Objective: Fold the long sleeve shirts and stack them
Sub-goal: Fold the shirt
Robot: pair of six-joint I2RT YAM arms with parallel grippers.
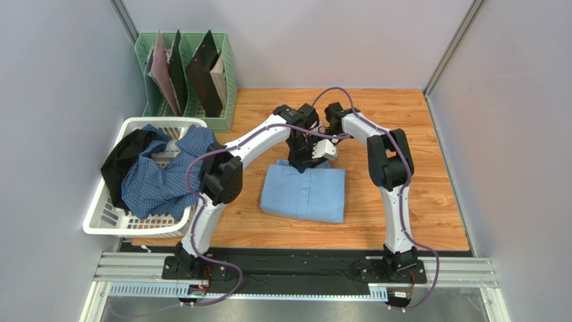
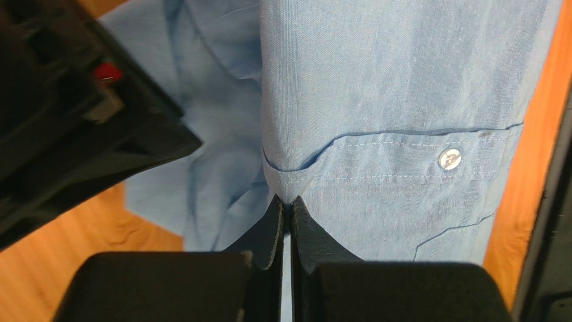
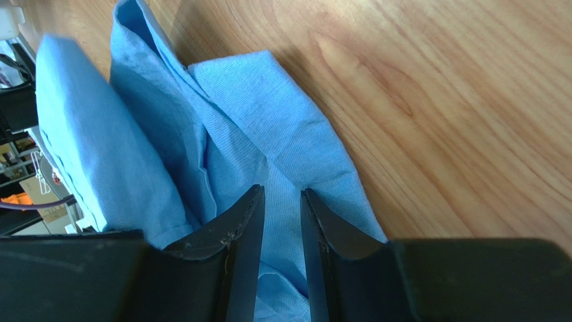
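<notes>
Folding is partway through on the first garment only. The light blue shirt [image 1: 305, 193] lies in the middle of the table [image 1: 416, 201] as a rough rectangle, sleeves tucked out of sight, button placket running down its front. Both arms reach over to its far edge. The left gripper [image 2: 287, 201] has its fingers pressed together on a pinch of blue cloth at the end of the button placket, whose button [image 2: 449, 159] shows to one side. The right gripper [image 3: 282, 194] sits low over a loose, rumpled corner of the same shirt. Its fingers stand a narrow gap apart with cloth showing between them, and whether they actually hold it cannot be told. That far end looks unfinished, with layers bunched and standing up rather than flat. The blue-and-white checked shirt [image 1: 164, 178] is heaped unfolded in the white basket [image 1: 101, 225] at the left, next to a black garment [image 1: 124, 161]. Judged remaining: flatten or finish the blue fold, fetch and fold the checked shirt, then stack it on top.
</notes>
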